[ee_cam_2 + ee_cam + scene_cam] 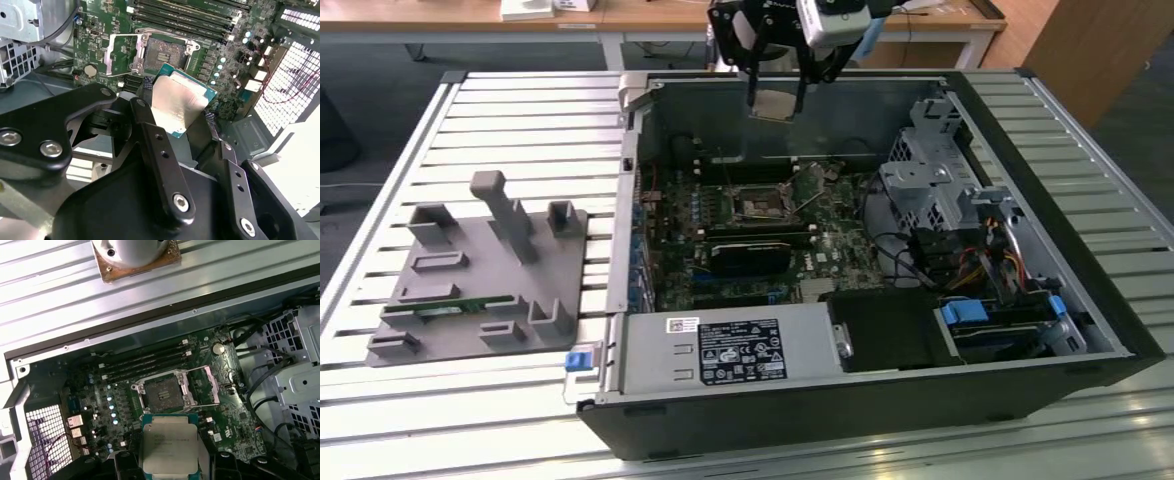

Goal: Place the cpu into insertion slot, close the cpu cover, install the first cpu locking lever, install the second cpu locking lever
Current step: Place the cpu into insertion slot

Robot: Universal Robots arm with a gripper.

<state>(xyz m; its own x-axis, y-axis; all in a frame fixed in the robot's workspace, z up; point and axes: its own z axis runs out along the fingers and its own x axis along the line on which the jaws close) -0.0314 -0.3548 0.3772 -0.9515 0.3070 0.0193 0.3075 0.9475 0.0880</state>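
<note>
- Exterior view, left of frame: grey moulded fixture (467,300) lying on the slatted metal table (520,130). It sits just beside the open computer case (854,410).
- Lower centre of frame: silver power supply (720,350) with a labelled face, inside the case along its near wall.
- Centre of frame: green motherboard (720,215) flat on the case floor. The insertion slot (761,203) is on it, a square socket with a dark centre. A long black card (750,256) lies just below the socket in the frame.
- Both wrist views: insertion slot (165,52) (162,394) is bare, nothing seated in it. The cpu cover (109,55) (216,387) is swung open to one side of the socket, hinged at its edge.
- Top centre of frame: gripper (777,95) hangs above the far wall of the case, well clear of the board. Its fingers are clamped on the cpu (774,105).
- Both wrist views: cpu (180,102) (170,447) is pinched by two opposite edges, silvery top showing, green border visible. It is up in the air and apart from the socket.
- Right of frame: silver drive cage (927,190) and a bundle of cables inside the case.
</note>
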